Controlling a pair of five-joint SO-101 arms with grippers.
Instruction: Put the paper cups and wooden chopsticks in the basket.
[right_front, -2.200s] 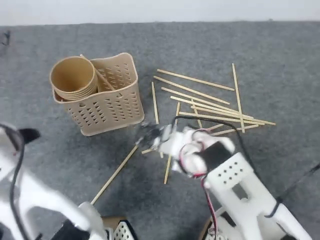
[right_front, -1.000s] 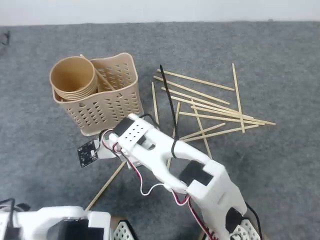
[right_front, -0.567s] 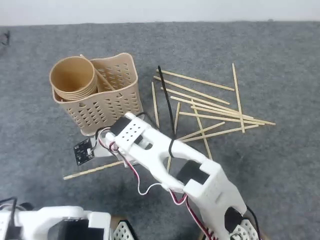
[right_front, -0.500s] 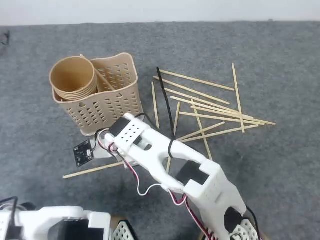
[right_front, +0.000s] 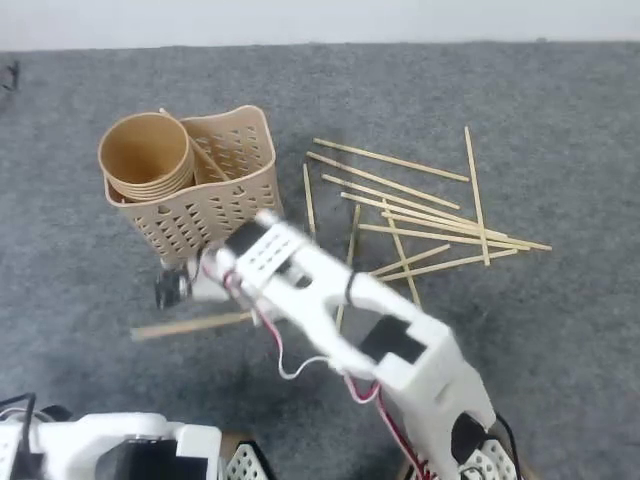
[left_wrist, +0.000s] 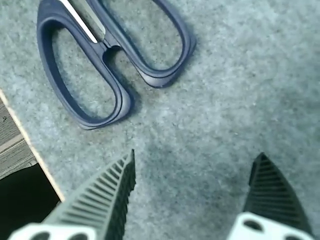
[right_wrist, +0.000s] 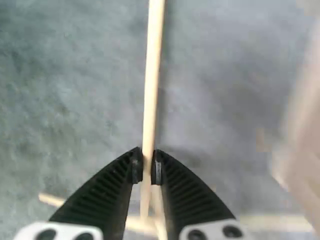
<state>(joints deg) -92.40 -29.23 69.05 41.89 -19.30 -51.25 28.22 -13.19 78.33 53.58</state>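
Note:
A beige slotted basket (right_front: 215, 215) stands at the left of the grey mat, with a stack of paper cups (right_front: 148, 155) and one chopstick (right_front: 190, 145) inside it. My right gripper (right_front: 238, 314) hangs just in front of the basket. It is shut on a wooden chopstick (right_front: 190, 325) near one end, and the stick lies almost level. In the right wrist view the black jaws (right_wrist: 147, 170) pinch that chopstick (right_wrist: 152, 75). Several loose chopsticks (right_front: 420, 215) lie scattered to the right of the basket. My left gripper (left_wrist: 196, 156) is open over bare mat.
Dark blue scissors (left_wrist: 107, 55) lie on the mat ahead of the left gripper, near the mat's edge (left_wrist: 30, 145). The left arm's white base (right_front: 100, 440) sits at the front left. The basket's blurred wall (right_wrist: 305, 125) is close beside the right gripper.
The right arm swung left to the stick in front of the basket, took hold of it and turned it from slanted to nearly level. Since half a second ago it has shifted slightly toward the basket.

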